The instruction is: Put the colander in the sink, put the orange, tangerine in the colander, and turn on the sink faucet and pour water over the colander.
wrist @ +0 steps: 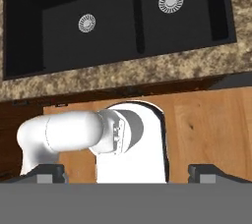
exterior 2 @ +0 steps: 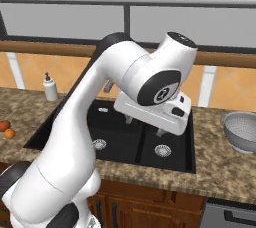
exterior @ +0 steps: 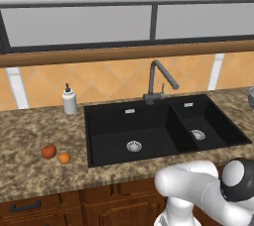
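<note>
nothing of the task looks done yet. the granite counter [exterior: 30, 136] carries everything, and the black two-basin sink [exterior: 124, 143] set into it holds no colander and no fruit; both basins lie bare down to their round silver drains, and no stream runs from the tall dark sink faucet [exterior: 158, 79] standing at the back rim between the basins. the colander [exterior 2: 242, 131] sits upright on the counter to the right of the sink, well apart from the basin edge, close to the right border of the right base view. the orange [exterior: 48, 151] and the tangerine [exterior: 64, 158] rest just beside each other on the counter left of the sink, near the front edge; which fruit is which is a guess from colour. a white soap dispenser [exterior: 69, 100] stands by the back wall, left of the sink.

the gripper [wrist: 127, 171] hangs above the counter's front edge, looking down at the sink and the wooden floor, its fingertips [wrist: 49, 171] spread wide with nothing between them.

all three steps remain: colander in, fruit in, water on. room seems generous: the larger left basin looks wide enough for the colander, the counter around the colander is bare, and only the faucet's bent spout overhangs the sink as something to steer around.
</note>
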